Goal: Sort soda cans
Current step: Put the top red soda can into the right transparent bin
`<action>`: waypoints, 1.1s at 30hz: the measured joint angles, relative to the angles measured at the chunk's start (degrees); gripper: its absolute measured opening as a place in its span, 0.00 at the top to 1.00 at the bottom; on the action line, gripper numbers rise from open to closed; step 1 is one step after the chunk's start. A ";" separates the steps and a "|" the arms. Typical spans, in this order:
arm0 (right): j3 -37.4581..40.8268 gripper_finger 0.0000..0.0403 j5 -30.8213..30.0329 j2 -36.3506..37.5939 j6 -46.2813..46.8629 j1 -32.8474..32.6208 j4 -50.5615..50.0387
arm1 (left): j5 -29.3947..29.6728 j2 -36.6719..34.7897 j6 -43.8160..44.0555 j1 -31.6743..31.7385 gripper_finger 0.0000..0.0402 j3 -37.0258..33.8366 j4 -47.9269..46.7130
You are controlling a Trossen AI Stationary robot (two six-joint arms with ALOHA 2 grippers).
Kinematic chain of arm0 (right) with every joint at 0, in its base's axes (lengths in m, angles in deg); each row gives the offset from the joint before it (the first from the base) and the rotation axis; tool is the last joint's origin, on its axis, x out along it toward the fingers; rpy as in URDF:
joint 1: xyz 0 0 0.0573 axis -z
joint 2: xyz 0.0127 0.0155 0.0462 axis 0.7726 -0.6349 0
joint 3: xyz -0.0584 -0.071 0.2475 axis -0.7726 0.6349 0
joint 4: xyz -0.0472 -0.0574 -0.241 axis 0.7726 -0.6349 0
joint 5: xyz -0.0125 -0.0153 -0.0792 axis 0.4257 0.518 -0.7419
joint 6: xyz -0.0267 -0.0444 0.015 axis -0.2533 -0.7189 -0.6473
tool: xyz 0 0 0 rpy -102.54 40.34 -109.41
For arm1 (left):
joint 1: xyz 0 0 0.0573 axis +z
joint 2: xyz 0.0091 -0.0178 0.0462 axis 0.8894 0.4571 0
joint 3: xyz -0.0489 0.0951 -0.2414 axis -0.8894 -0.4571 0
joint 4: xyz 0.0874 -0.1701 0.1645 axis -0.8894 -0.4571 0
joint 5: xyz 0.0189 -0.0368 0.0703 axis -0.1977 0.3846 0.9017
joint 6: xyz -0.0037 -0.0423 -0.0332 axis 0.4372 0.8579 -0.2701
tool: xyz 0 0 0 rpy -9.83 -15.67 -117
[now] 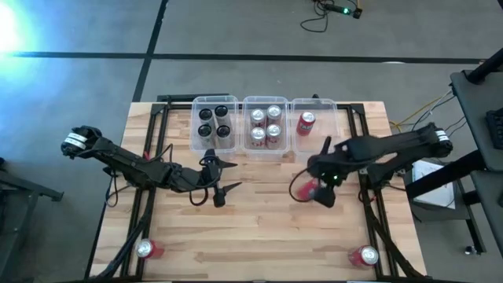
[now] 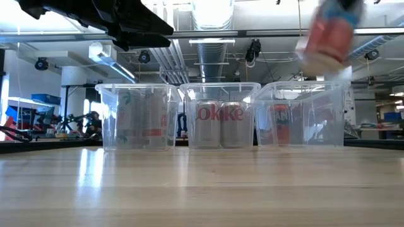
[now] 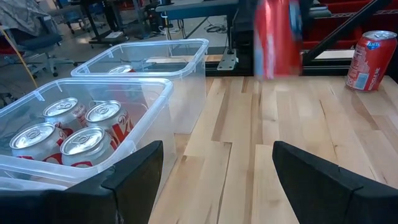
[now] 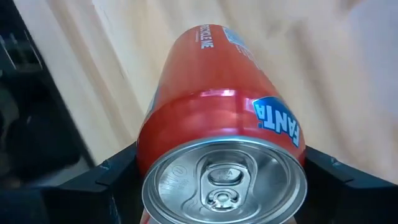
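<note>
Lab: exposed ceiling ducts [image 2: 211,47], workbenches [image 3: 193,7].

Glossy red metal can [image 4: 221,118] with brushed silver top — clear smooth plastic bins [image 1: 214,126], pale wood table [image 1: 259,220].

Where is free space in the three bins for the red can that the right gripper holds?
The right bin holds a single red can, so the part toward its right wall is bare. The middle bin and left bin are crowded with four cans each. The right gripper holds the carried can above the table.

Right end effector [image 1: 318,189] clamped, raised mid-table; left end effector [image 1: 222,180] fingers spread, idle.
</note>
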 joint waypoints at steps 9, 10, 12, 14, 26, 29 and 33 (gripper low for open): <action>-16.86 0.29 -23.21 0.12 -13.83 6.18 -8.98 | 0.00 0.00 -0.91 0.00 0.29 0.00 0.33; -17.13 0.29 -24.43 0.11 -15.74 7.76 -9.80 | -0.01 0.00 -0.90 0.00 0.29 0.00 0.33; -17.08 0.29 -25.57 0.05 -19.66 11.65 -11.84 | 0.00 0.00 -0.86 0.00 0.29 0.00 0.33; -16.77 0.29 -25.83 -0.69 -23.56 15.77 -12.87 | -0.02 0.00 -0.85 0.00 0.29 0.00 0.33; -16.39 0.29 -25.49 -14.74 -50.57 33.18 -16.83 | 0.00 0.00 -0.85 0.00 0.29 0.00 0.07; -16.39 0.29 -24.14 -17.98 -54.46 36.15 -17.05 | 0.00 0.00 -0.80 0.00 0.29 0.00 -0.14; -16.36 0.28 -21.07 -21.21 -57.25 38.28 -17.04 | 0.04 0.00 0.25 0.00 0.29 0.00 -1.52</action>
